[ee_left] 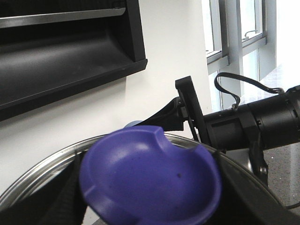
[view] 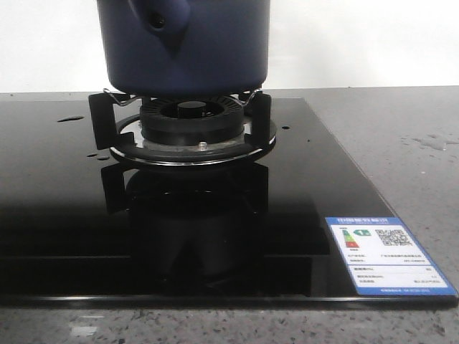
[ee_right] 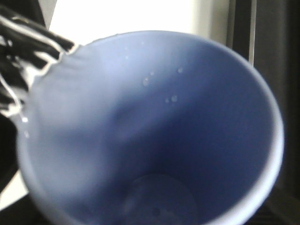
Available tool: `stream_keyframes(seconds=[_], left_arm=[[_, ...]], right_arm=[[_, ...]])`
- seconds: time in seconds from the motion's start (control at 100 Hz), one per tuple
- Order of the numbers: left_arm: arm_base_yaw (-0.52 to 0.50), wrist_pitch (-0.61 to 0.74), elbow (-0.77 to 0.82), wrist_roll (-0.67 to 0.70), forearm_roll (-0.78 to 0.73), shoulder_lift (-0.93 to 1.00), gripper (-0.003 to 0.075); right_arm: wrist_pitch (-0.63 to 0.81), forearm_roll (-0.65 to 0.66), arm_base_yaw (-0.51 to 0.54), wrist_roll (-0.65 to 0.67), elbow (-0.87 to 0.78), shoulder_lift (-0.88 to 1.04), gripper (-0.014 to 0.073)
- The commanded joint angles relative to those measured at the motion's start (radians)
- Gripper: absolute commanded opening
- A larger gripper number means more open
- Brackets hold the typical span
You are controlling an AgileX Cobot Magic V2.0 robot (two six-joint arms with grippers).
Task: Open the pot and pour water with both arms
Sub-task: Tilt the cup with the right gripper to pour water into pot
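Observation:
The dark navy pot [view: 186,43] stands on the gas burner [view: 190,118], its handle stub [view: 163,21] facing the camera; its top is cut off in the front view. Neither arm shows there. In the left wrist view my left gripper [ee_left: 150,192] is shut on the blue knob [ee_left: 150,173] of a steel-rimmed lid [ee_left: 42,174], dark fingers [ee_left: 61,201] on either side. The right gripper [ee_left: 182,112] reaches in behind the lid, holding a pale blue cup [ee_left: 133,123]. The cup's inside [ee_right: 154,131] fills the right wrist view, showing only droplets, and hides most of the fingers.
A black glass cooktop [view: 72,215] covers the grey counter, with an energy label [view: 387,254] at its near right corner. A dark range hood [ee_left: 70,51] hangs on the white wall, and windows [ee_left: 239,37] are beyond the right arm [ee_left: 253,124].

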State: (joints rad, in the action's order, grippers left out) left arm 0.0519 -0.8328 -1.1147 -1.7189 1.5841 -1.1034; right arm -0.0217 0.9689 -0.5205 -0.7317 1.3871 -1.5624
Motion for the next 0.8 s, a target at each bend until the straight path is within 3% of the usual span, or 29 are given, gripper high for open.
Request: stream_keyframes(seconds=[0.0,0.27,0.68,0.79], left_arm=[[0.000,0.002,-0.029,0.007,0.096,0.015,0.0222],[0.000,0.002,-0.029,0.007,0.096,0.015,0.0222],[0.000,-0.001,-0.029,0.007,0.096,0.015,0.0222],[0.000,-0.001,-0.029,0.007,0.096,0.015,0.0222]], right_arm=[[0.058,0.100,0.000,-0.006,0.043,0.042,0.0237],[0.056,0.307,0.000,-0.006,0.043,0.044,0.0237],[0.041,0.308,0.000,-0.004,0.097,0.048,0.0237],[0.022,0.200,0.000,0.059,0.097,0.048,0.0237]])
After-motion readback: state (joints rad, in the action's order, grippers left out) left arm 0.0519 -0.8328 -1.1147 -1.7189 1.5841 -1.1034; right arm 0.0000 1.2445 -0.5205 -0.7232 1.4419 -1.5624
